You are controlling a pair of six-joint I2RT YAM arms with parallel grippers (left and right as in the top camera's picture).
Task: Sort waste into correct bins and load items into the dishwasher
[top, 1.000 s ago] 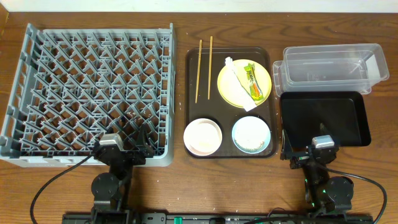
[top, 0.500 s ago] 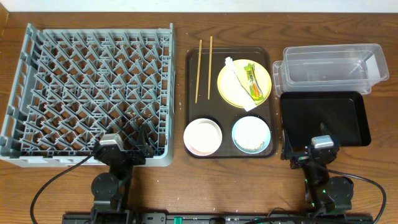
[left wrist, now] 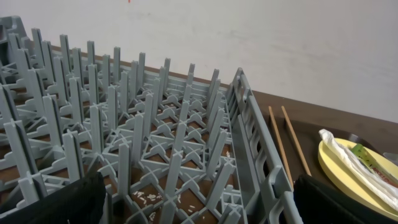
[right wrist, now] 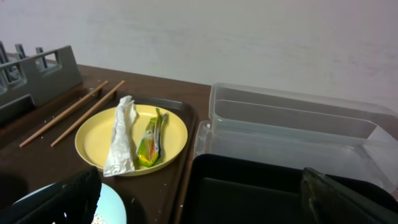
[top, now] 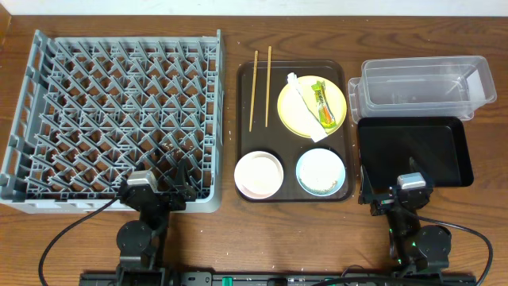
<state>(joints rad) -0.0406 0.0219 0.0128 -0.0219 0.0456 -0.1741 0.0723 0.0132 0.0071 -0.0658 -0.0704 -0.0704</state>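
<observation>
Held raised at the near table edge, both arms are seen folded over their bases. The left gripper (top: pixel 155 181) is held with its fingers spread wide and empty over the near right corner of the grey-blue dish rack (top: pixel 111 119). The right gripper (top: pixel 401 187) is likewise parted, with nothing between its fingers, at the near left corner of the black tray (top: pixel 421 151), behind which the clear tub (top: pixel 421 83) is set. Between rack and bins, the brown serving tray (top: pixel 244 135) is laid with two chopsticks (top: pixel 260 87), a yellow plate (top: pixel 287 111) bearing the crumpled paper strip (top: pixel 304 103) and green wrapper (top: pixel 322 103), a white bowl (top: pixel 259 174), and a light blue bowl (top: pixel 302 163) holding rice scraps (top: pixel 319 176).
</observation>
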